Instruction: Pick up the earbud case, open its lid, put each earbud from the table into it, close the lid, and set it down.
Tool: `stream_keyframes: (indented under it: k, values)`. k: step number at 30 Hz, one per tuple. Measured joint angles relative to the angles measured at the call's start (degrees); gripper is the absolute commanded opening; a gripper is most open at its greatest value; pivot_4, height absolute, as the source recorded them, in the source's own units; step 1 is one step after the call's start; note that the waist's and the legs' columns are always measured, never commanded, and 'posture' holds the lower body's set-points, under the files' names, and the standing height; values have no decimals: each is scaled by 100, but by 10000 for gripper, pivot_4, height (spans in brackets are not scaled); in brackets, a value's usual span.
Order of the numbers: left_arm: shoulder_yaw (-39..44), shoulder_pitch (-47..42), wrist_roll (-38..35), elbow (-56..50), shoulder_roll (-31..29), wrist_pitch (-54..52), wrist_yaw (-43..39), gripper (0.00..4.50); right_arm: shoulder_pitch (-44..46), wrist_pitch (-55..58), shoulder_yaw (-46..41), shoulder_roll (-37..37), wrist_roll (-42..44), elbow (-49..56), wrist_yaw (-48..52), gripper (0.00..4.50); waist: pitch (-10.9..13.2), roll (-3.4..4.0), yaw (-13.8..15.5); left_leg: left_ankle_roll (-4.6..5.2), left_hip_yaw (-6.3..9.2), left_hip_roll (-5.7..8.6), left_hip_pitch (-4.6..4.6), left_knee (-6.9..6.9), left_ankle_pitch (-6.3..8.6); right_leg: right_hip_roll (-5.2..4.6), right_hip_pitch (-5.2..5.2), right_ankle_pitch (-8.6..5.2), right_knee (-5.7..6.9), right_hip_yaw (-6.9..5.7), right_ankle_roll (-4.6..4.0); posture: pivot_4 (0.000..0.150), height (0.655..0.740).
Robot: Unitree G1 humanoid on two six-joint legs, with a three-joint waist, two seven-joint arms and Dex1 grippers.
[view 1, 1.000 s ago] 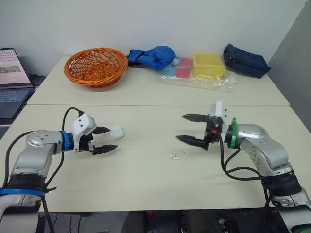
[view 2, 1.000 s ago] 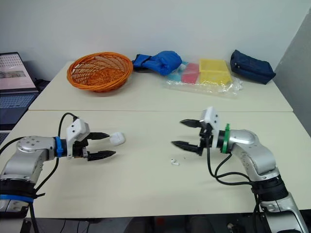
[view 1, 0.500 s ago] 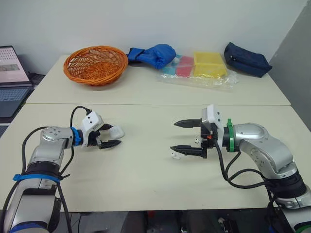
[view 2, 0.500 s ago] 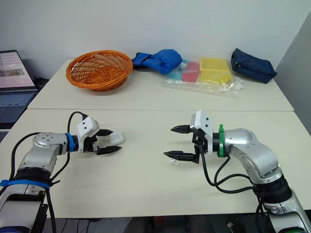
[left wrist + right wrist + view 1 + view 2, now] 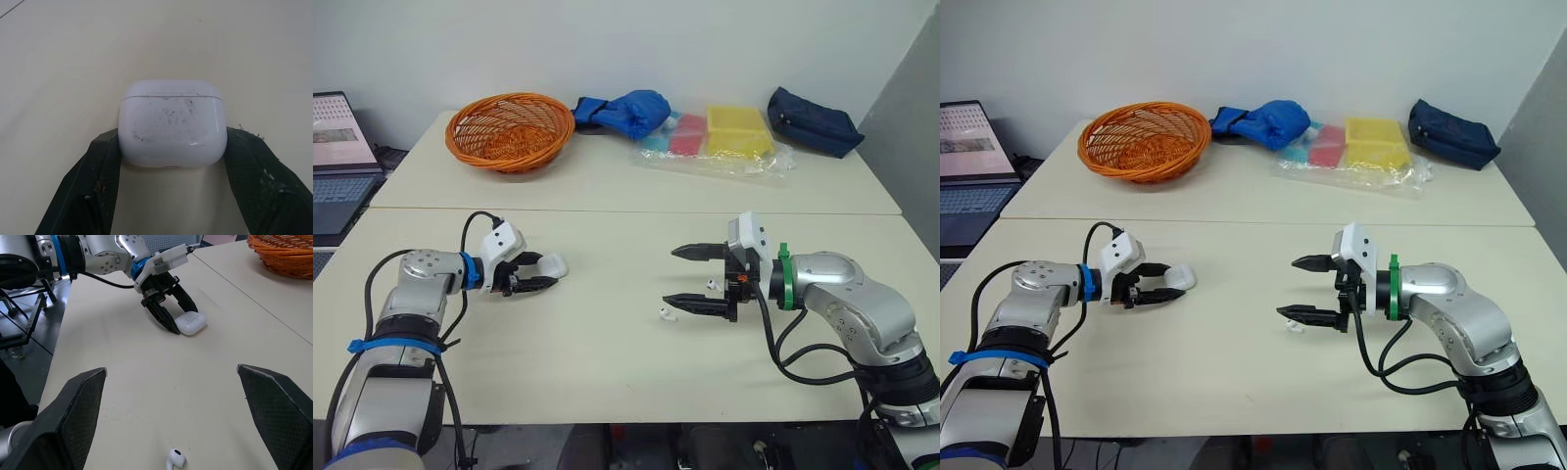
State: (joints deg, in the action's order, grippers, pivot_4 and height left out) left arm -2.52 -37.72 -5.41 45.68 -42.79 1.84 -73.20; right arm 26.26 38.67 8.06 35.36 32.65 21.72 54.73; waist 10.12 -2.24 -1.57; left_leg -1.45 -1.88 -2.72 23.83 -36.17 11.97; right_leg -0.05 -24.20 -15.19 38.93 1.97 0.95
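Earbud case (image 5: 172, 122) of white rounded plastic, scuffed, lid shut with its seam visible, resting on the pale beige surface (image 5: 607, 362). The left end effector (image 5: 545, 271) grasps the case, one black finger pressed against each side, and the case has not yet been lifted.

Off to the robot's right of the case, well apart from it, lies a small white earbud (image 5: 666, 314) on the surface. Just past that earbud from the case hangs the right end effector (image 5: 672, 275), its two fingers spread wide with nothing between them, pointing back toward the case.

Far beyond the case, at the back of the surface, sit a round orange wicker basket (image 5: 509, 130), a bundle of blue cloth (image 5: 619, 112), a yellow plastic box (image 5: 737, 130) on clear wrapping, and a dark navy pouch (image 5: 810, 120).

The step in hand appears to be the first one, picking up the case. The next move likely calls for raising the case clear of the surface without letting it slip, then bringing it toward the right end effector so the lid can be flipped open.
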Motion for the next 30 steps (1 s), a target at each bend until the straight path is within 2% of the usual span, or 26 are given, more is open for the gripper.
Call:
stream_keyframes:
  k: [3,6,12,15,21,30]
  values:
    - [-1,165,-12,-427,84,11,-25,27357,-44,6,-12,61,-12,-2,-39,45000,0,0,6,0,1,-1,4,-1,0,-5,0,1,-1,0,-1,1500,7400]
    - [-9,210,-42,-1166,412,277,138,27357,-54,245,-82,103,-23,-40,-277,45000,2,-3,29,-1,6,-3,12,-9,0,-9,0,4,-2,-5,-4,1500,7400]
    - [-31,-471,47,-2011,1069,2540,776,27357,618,1447,-525,-305,550,-531,-887,45000,1,-2,-15,0,-2,1,-1,-25,0,-4,7,22,1,23,3,1500,7400]
    - [-195,-475,342,-1840,1074,3786,990,27357,712,1843,-703,-492,772,-683,-1138,45000,1,-1,-47,0,-5,-1,-3,-21,0,3,5,22,1,25,2,1500,7400]
    - [-389,-527,894,-1311,1138,5272,1597,27357,992,2291,-942,-1205,1126,-836,-1782,45000,1,-1,-14,0,-7,-2,7,-24,0,4,2,23,2,16,6,1500,7400]
    - [-657,-955,1203,-619,1164,5996,2198,27357,1129,2433,-940,-1788,1231,-862,-2306,45000,1,-1,-16,0,-8,0,10,-28,0,1,2,23,1,15,18,1500,7400]
